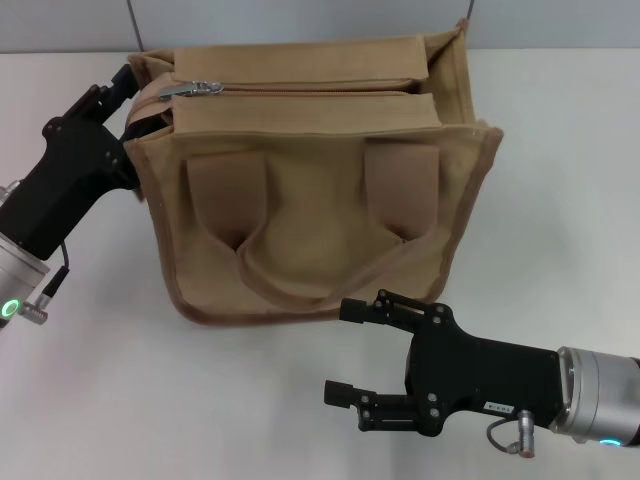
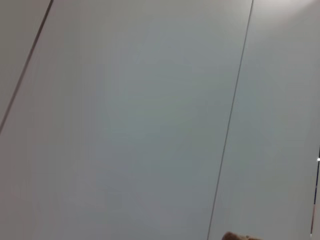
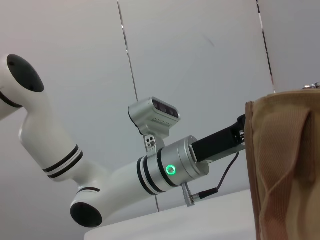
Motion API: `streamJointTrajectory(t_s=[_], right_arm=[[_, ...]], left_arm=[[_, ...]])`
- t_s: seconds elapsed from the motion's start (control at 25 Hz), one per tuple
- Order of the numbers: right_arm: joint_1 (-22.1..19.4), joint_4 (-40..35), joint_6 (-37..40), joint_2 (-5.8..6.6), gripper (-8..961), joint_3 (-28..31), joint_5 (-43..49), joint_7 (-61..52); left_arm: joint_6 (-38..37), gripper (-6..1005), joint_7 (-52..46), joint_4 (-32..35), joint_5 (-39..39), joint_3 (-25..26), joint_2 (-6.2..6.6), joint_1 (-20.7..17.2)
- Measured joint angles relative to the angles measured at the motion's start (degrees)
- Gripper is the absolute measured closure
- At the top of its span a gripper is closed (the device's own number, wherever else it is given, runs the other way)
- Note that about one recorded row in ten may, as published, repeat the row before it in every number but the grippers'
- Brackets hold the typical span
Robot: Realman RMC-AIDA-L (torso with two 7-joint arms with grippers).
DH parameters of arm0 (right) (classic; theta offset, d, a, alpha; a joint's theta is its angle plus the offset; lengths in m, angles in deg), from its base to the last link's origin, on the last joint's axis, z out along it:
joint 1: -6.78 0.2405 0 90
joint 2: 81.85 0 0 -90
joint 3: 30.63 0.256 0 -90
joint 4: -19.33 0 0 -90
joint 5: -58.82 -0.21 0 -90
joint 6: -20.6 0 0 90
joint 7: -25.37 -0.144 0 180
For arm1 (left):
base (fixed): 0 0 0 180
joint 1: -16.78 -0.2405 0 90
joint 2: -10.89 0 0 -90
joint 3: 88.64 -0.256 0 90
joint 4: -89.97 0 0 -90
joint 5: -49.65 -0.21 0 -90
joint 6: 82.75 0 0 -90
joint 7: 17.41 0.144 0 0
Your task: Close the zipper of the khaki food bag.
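Observation:
The khaki food bag (image 1: 310, 190) stands upright in the middle of the white table, with its strap patches and looped handle facing me. The zipper runs along its top panel, and its silver pull tab (image 1: 200, 88) lies at the left end. My left gripper (image 1: 137, 100) is at the bag's upper left end, close to the pull tab and against the fabric. My right gripper (image 1: 338, 350) is open and empty, low in front of the bag's lower right part and apart from it. The right wrist view shows the bag's side (image 3: 285, 165) and the left gripper (image 3: 225, 142) at its edge.
The white table (image 1: 560, 200) extends to both sides of the bag. A grey panelled wall (image 2: 150, 120) fills the left wrist view, with a sliver of tan fabric (image 2: 235, 236) at its edge. The left arm's white links (image 3: 115, 185) show in the right wrist view.

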Motion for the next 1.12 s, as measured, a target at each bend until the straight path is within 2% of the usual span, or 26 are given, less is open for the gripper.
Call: streamJointTrajectory(t_s=[0.36, 0.8, 1.12], right_arm=[[-0.08, 0.08, -0.13, 0.0, 169, 0.03, 0.0, 0.0], [-0.09, 0.17, -0.88, 0.0, 176, 0.49, 0.0, 0.0], [-0.04, 0.23, -0.96, 0.0, 181, 0.54, 0.0, 0.0]], left_arm=[[-0.61, 773, -0.37, 0.0, -0.19, -0.05, -0.02, -0.08], [-0.94, 922, -0.35, 0.01, 0.11, 1.25, 0.09, -1.39], [-1.16, 916, 0.18, 0.01, 0.18, 1.22, -0.04, -1.44]])
